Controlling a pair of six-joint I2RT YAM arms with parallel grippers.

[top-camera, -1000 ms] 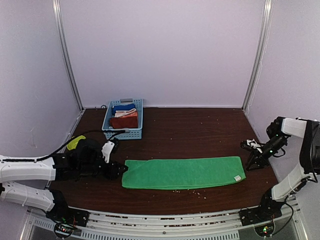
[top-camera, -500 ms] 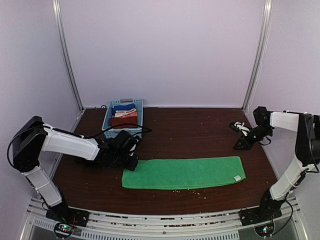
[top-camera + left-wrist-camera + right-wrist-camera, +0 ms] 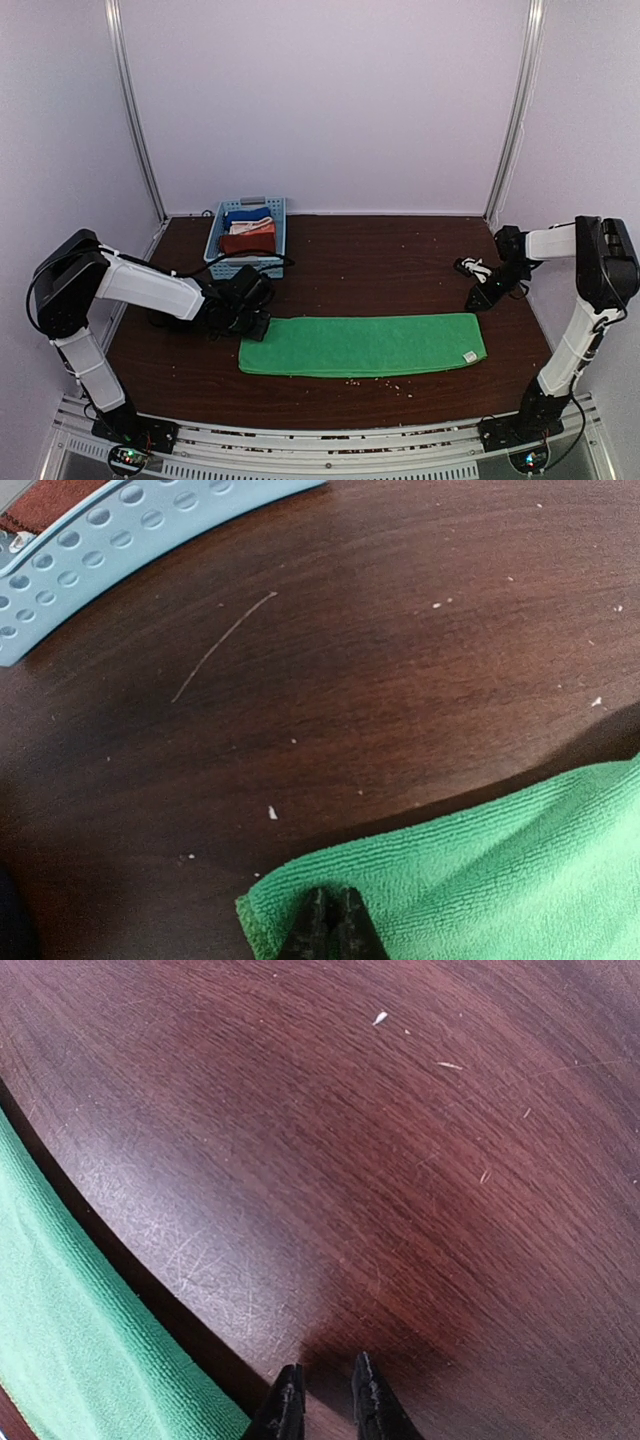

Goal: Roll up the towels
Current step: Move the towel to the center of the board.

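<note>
While the green towel (image 3: 365, 345) lies flat near the table's (image 3: 400, 250) front edge, long axis running left to right, the left gripper (image 3: 330, 932) pinches its left end; the right gripper (image 3: 322, 1400), slightly spread, holds nothing.

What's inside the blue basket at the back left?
Three cloths: a blue cloth at the far end, a white-and-orange striped cloth, then the rust towel nearest. Whatever lies beneath them, and the basket floor, is covered.
</note>
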